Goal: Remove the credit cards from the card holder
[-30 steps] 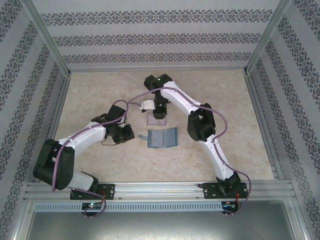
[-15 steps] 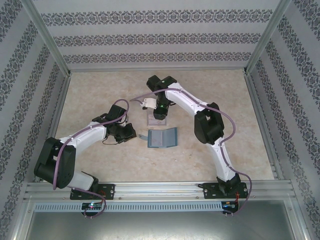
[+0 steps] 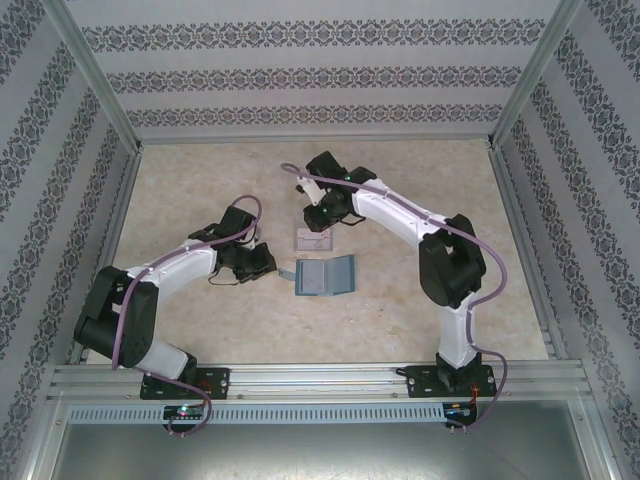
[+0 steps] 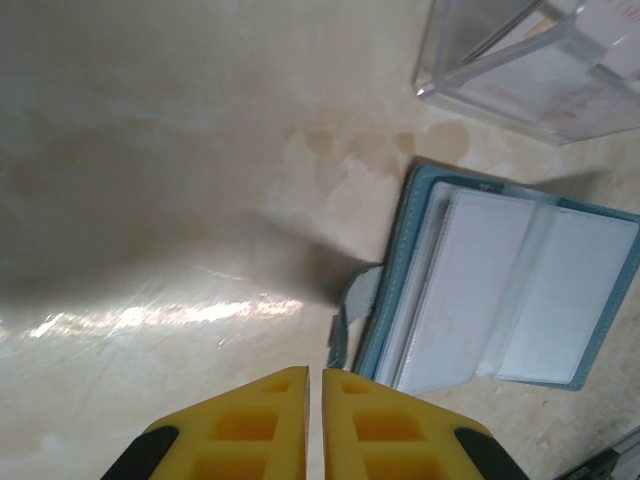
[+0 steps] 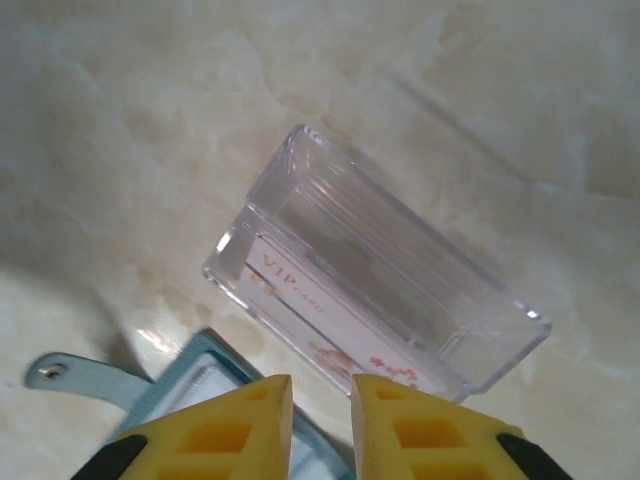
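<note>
The teal card holder [image 3: 325, 276] lies open on the table, its pale pockets [image 4: 500, 290] facing up and its strap tab [image 4: 350, 305] sticking out to the left. I cannot tell whether cards sit in the pockets. One pale credit card [image 5: 330, 320] with red lettering stands inside a clear tray [image 3: 313, 240] just behind the holder. My left gripper [image 4: 315, 378] is shut and empty, close to the strap side of the holder [image 4: 420, 260]. My right gripper [image 5: 320, 390] hovers above the tray's back part, open a little with nothing between its fingers.
The clear tray [image 4: 540, 60] stands right behind the card holder [image 5: 215, 385], nearly touching it. Patterned walls and metal rails [image 3: 110, 230] fence the table on three sides. Bare marbled tabletop [image 3: 220, 190] stretches left, right and back of the arms.
The right arm's elbow has swung out to the right, and its gripper has pulled back slightly from over the tray. The left gripper has edged right toward the holder's strap.
</note>
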